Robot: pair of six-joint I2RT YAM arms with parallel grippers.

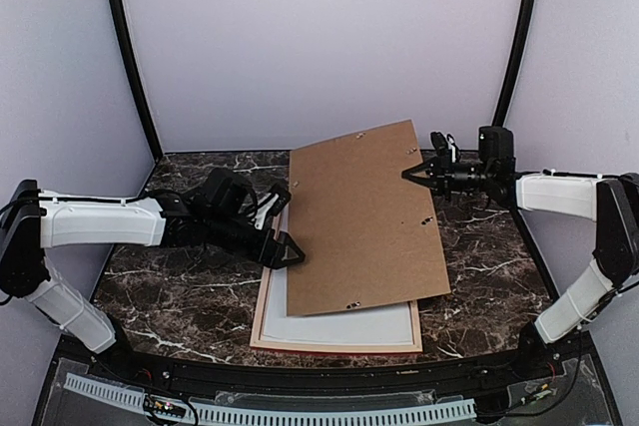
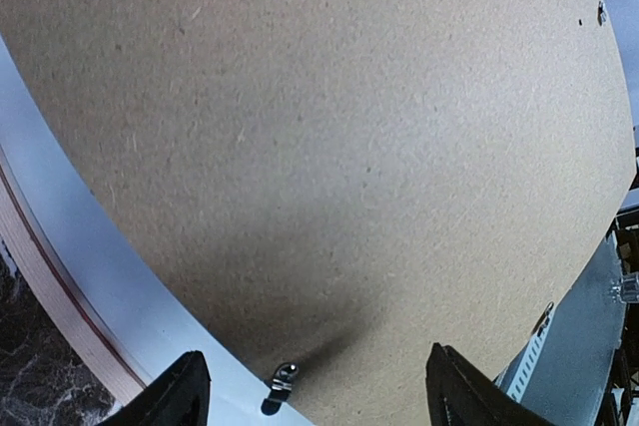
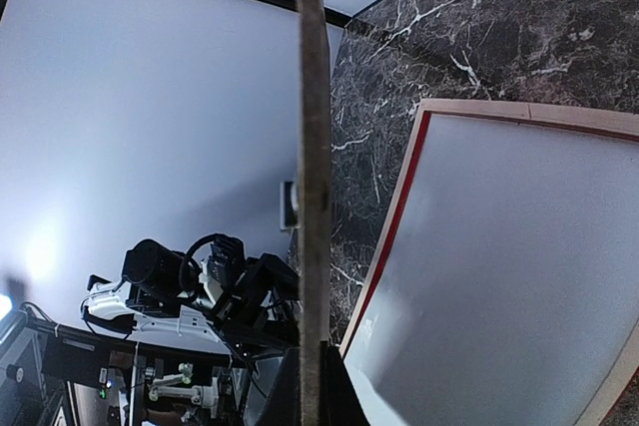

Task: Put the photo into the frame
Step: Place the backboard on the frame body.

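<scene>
The frame (image 1: 339,348) lies flat on the table with its pale wood back up; a red strip shows along its rail (image 3: 394,216) (image 2: 50,276). A white sheet (image 1: 349,326) (image 3: 519,266) fills it. The photo's dark print is not in view. A brown backing board (image 1: 364,216) (image 2: 329,147) slants over the frame, its right side raised. My right gripper (image 1: 411,175) (image 3: 313,376) is shut on the board's right edge (image 3: 313,147). Open, my left gripper (image 1: 285,249) (image 2: 315,401) sits at the board's left edge, beside a small metal clip (image 2: 285,376), holding nothing.
The dark marble table (image 1: 180,286) shows left and right of the frame. White walls and two black posts (image 1: 130,57) enclose the back. My left arm (image 3: 200,286) shows in the right wrist view, beyond the board. A perforated rail (image 1: 300,411) runs along the near edge.
</scene>
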